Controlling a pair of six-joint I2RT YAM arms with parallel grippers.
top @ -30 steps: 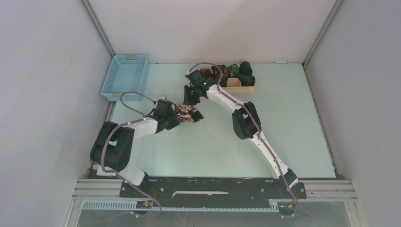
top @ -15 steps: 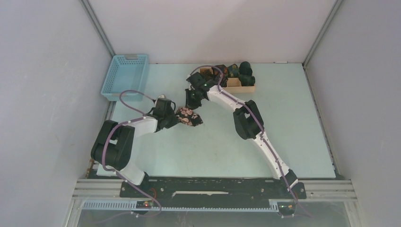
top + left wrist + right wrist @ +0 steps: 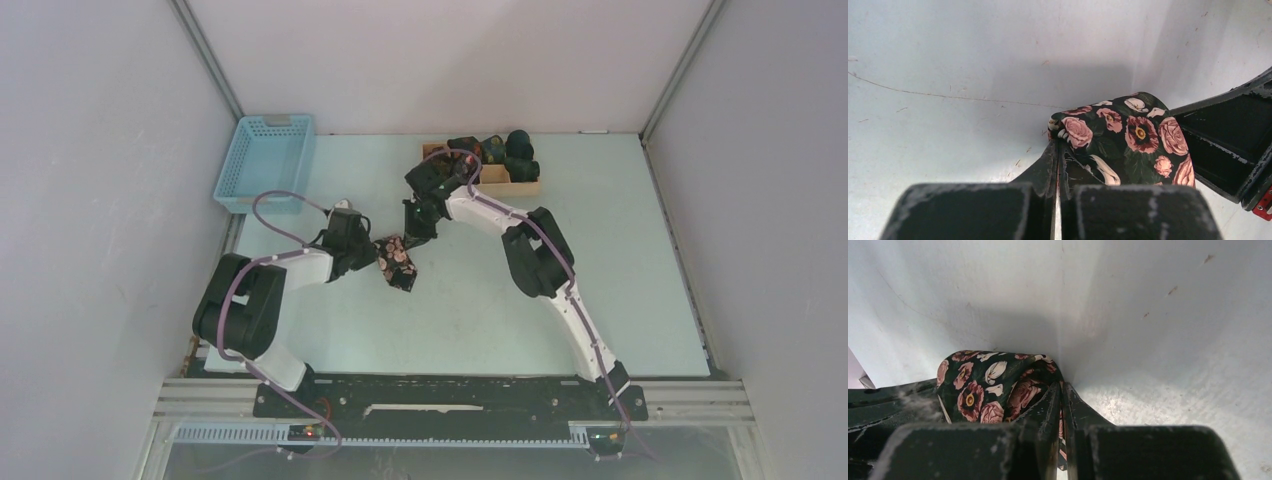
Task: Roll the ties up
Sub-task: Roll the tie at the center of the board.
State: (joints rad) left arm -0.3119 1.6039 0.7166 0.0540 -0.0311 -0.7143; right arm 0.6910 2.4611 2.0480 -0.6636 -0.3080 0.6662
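Observation:
A dark tie with pink roses [image 3: 397, 262] is bunched into a short roll in mid table. It also shows in the left wrist view [image 3: 1128, 140] and the right wrist view [image 3: 988, 385]. My left gripper [image 3: 372, 253] is shut on the roll's left edge [image 3: 1058, 142]. My right gripper [image 3: 413, 238] is shut on its other edge [image 3: 1062, 390]. Both hold it just above the table [image 3: 480, 300]. Several small dark rolled ties [image 3: 500, 152] sit in and by a wooden tray [image 3: 500, 180] at the back.
A light blue plastic basket [image 3: 266, 160] stands at the back left corner. Grey walls close in the table on three sides. The right arm's elbow [image 3: 535, 260] stretches over the table's middle right.
The right gripper has moved down and right onto the tie and shut on it. The tie has turned from lying sideways to pointing down-right between both grippers.

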